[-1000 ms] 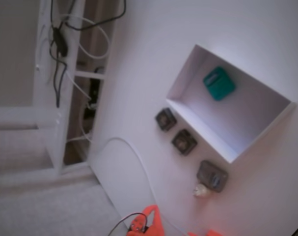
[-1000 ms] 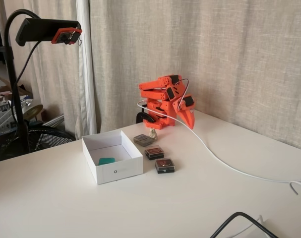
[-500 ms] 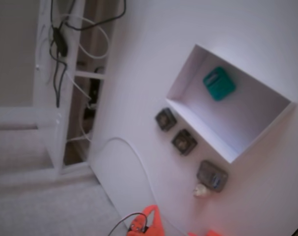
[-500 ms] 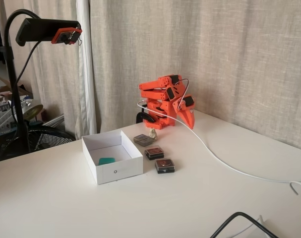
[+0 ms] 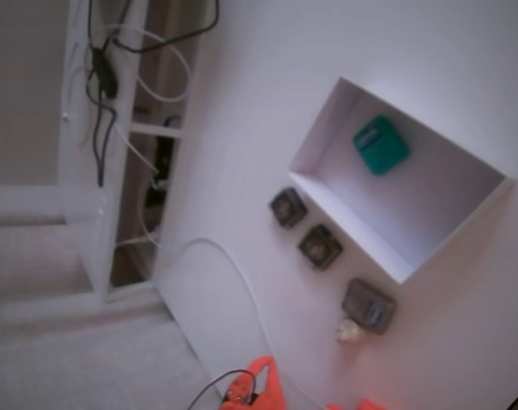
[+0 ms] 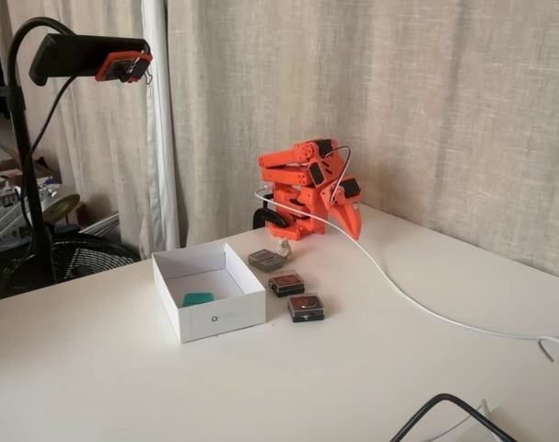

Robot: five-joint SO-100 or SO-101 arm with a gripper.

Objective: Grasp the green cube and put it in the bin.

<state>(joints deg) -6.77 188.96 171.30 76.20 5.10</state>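
Jaws (image 6: 355,226) look clenched and empty (arm folded); the green cube (image 5: 381,144) lies inside the bin (image 5: 318,141).

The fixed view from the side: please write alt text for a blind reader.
A green cube lies inside a white bin on a white table. Three dark blocks sit beside the bin, and a folded orange arm stands behind them.

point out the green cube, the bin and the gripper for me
green cube (image 5: 381,144), a fixed view, middle of its top face
bin (image 6: 222,316), a fixed view, front outer wall
gripper (image 6: 353,224), a fixed view, tips of the folded arm's fingers
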